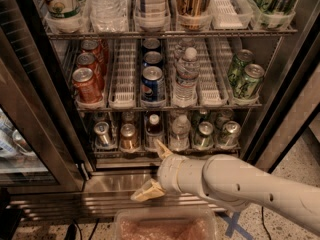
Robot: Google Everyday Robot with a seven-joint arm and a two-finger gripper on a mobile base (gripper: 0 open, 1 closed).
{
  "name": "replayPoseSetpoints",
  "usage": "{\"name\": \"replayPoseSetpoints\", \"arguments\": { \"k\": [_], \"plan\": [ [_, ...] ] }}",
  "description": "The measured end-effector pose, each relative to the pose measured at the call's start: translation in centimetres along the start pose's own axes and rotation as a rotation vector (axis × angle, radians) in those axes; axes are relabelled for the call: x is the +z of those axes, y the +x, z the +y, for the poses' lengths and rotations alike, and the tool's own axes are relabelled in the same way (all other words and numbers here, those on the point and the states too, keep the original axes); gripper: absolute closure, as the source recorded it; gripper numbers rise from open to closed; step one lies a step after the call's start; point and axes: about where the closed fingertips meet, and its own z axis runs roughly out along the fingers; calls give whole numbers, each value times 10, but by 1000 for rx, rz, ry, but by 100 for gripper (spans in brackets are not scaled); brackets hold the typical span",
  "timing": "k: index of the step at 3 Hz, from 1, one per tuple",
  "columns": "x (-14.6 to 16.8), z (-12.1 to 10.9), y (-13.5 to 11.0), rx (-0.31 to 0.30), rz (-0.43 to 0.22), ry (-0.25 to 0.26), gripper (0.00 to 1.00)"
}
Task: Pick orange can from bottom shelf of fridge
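The fridge [45,109] stands open in front of me. On its bottom shelf [165,149] the orange can [129,136] stands second from the left, coppery with a silver top. A silver-grey can [102,133] is to its left and a dark bottle [154,126] to its right. My gripper [152,170] is open in front of the shelf's front edge, low and right of the orange can. One tan finger [162,149] points up at the dark bottle's base, the other [146,192] hangs down over the steel base grille [75,199]. It holds nothing.
The rack above holds red cans [87,84], blue cans [152,83], a water bottle [186,76] and green cans [245,76]. More bottom-shelf items: a clear bottle [180,131], green-grey cans [204,134] [230,132]. A clear bin [165,226] lies on the floor below my white arm [250,186].
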Motion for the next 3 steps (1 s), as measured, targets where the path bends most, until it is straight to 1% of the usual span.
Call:
{"name": "replayPoseSetpoints", "arguments": {
  "k": [1,2,3],
  "plan": [
    [19,-5,13,37,-17,81,0],
    [38,-12,23,81,-48,139,0],
    [55,-17,28,126,-72,200,0]
  ]
}}
